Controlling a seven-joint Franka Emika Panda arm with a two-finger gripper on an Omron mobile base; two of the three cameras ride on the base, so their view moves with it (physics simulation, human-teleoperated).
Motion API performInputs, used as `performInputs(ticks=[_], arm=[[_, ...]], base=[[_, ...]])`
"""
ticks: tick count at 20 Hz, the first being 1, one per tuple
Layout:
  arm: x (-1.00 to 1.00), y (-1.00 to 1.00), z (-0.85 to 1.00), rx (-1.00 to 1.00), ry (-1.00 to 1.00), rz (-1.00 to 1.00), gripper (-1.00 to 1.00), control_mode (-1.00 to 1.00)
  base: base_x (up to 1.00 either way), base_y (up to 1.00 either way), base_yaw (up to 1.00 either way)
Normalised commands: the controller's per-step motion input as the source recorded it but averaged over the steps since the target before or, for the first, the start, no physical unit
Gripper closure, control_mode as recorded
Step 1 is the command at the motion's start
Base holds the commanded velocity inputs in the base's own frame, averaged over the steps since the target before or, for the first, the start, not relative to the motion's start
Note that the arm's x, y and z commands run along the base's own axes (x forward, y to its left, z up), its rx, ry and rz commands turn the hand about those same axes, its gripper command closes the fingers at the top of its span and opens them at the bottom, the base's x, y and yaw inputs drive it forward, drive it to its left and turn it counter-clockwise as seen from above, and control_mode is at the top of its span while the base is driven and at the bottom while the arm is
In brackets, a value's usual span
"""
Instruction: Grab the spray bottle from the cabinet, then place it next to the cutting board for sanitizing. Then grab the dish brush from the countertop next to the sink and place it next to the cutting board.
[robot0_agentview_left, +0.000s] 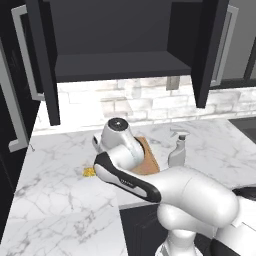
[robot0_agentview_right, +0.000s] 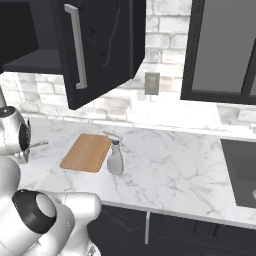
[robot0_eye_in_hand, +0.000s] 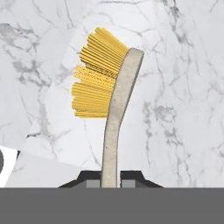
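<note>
My gripper is shut on the pale handle of the dish brush, whose yellow bristles hang over the white marble countertop. In the left base view the bristles peek out left of my arm, just above the counter and left of the cutting board. The wooden cutting board lies flat, with the spray bottle upright right beside its right edge. From the left base camera the spray bottle stands to the right of the board. The dark cabinet above hangs open.
An open cabinet door juts out above the counter. The dark sink is recessed at the far right. A wall outlet sits on the brick backsplash. Bare marble spreads between the bottle and the sink.
</note>
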Motion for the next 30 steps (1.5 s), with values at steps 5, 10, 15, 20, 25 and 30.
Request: performInputs(ticks=[5, 10, 15, 20, 25, 30], arm=[[0.07, -0.06, 0.0, -0.02, -0.05, 0.29, 1.0, -1.0], [0.09, -0.15, -0.04, 0.0, -0.02, 0.33, 1.0, -1.0], [0.18, -0.03, -0.15, -0.05, 0.0, 0.28, 1.0, -1.0], [0.13, 0.0, -0.13, -0.1, -0.02, 0.26, 1.0, -1.0], [0.08, 0.0, -0.11, -0.12, -0.05, 0.26, 1.0, -1.0], [0.09, 0.0, -0.15, -0.13, -0.02, 0.26, 1.0, -1.0]], base=[[0.0, 0.0, 0.0], [0.0, 0.0, 0.0], [0.0, 0.0, 0.0], [0.0, 0.0, 0.0], [0.0, 0.0, 0.0], [0.0, 0.0, 0.0]])
